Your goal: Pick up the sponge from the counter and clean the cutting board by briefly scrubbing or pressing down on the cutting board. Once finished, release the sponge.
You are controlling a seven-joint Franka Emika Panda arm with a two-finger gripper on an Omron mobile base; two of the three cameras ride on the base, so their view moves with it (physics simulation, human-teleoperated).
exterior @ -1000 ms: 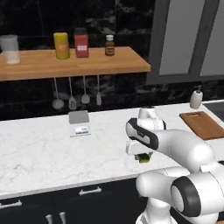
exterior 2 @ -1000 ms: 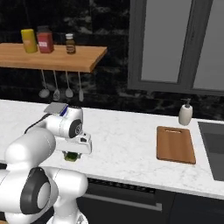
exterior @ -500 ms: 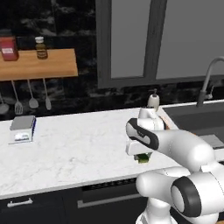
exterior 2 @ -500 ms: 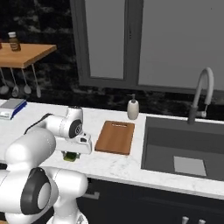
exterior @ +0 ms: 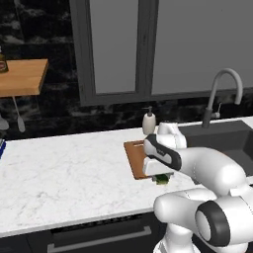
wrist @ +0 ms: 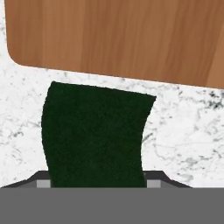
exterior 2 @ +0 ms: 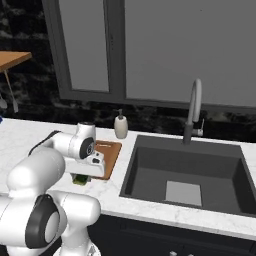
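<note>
Driven right along the counter [exterior: 64, 178]; gripper [wrist: 96, 177] apparently clamping sponge [wrist: 94, 135], cutting board [wrist: 127, 37] just ahead of hand

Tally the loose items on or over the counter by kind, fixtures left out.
Sponge, held in the gripper: 1
Cutting board: 1
Soap dispenser: 1
Blue item at the left edge: 1
Total: 4

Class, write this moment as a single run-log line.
phase: carry | gripper: shut on sponge | sponge: over counter, short of cutting board | scrub: not yet
</note>
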